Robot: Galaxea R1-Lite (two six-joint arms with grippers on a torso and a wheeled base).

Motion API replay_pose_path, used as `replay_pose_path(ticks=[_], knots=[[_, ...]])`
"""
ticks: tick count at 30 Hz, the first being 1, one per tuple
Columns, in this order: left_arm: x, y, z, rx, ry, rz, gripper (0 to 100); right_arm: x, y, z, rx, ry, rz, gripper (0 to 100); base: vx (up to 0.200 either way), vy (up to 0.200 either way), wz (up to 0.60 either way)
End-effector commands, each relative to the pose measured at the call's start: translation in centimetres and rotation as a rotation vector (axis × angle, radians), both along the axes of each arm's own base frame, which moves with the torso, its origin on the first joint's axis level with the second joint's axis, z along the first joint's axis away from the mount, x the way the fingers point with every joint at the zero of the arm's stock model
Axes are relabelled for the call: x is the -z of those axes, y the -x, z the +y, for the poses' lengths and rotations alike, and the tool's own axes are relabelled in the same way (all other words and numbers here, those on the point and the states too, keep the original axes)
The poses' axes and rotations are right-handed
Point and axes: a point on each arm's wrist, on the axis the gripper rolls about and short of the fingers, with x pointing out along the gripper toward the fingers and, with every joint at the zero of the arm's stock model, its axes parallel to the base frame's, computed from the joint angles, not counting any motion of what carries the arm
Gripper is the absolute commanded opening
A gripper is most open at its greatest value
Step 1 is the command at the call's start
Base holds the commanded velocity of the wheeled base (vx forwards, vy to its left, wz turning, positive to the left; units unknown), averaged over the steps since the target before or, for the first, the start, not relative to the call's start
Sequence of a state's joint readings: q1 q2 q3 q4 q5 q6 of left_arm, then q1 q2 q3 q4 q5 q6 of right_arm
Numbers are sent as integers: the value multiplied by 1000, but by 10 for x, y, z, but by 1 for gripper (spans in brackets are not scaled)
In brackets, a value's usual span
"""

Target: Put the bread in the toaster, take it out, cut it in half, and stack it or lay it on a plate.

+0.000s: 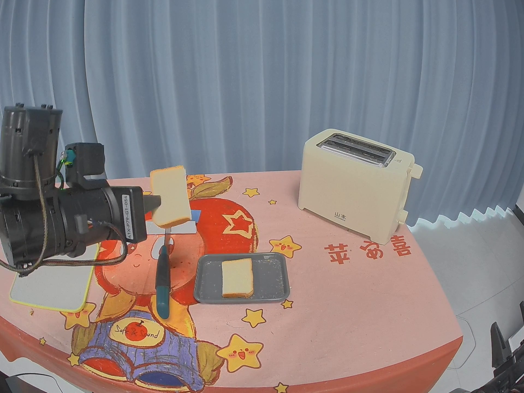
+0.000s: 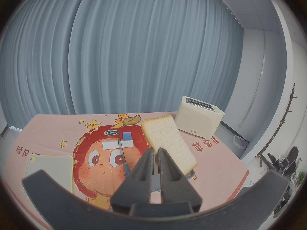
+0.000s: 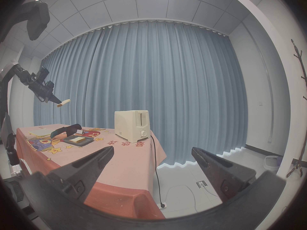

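aloft, left fingers (image 2: 140, 176) grip bread (image 2: 168, 142) by its edge, toaster (image 1: 355, 189) well apart.

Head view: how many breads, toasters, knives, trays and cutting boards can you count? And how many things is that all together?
Bread: 2 slices, one held in the left gripper, one lying flat
Toaster: 1
Knife: 1
Tray: 1
Cutting board: 1
Total: 6
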State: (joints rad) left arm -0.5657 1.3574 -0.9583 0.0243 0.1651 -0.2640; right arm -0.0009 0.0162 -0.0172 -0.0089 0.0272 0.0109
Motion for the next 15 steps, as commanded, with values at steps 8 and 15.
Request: replay_pose_path(ticks=[8, 15], knots=[[-4, -17, -24, 56, -38, 38, 0, 5, 0, 0, 0, 0, 1, 100, 0, 0, 0], [10, -23, -28, 81, -57, 87, 0, 5, 0, 0, 0, -1, 1, 100, 0, 0, 0]])
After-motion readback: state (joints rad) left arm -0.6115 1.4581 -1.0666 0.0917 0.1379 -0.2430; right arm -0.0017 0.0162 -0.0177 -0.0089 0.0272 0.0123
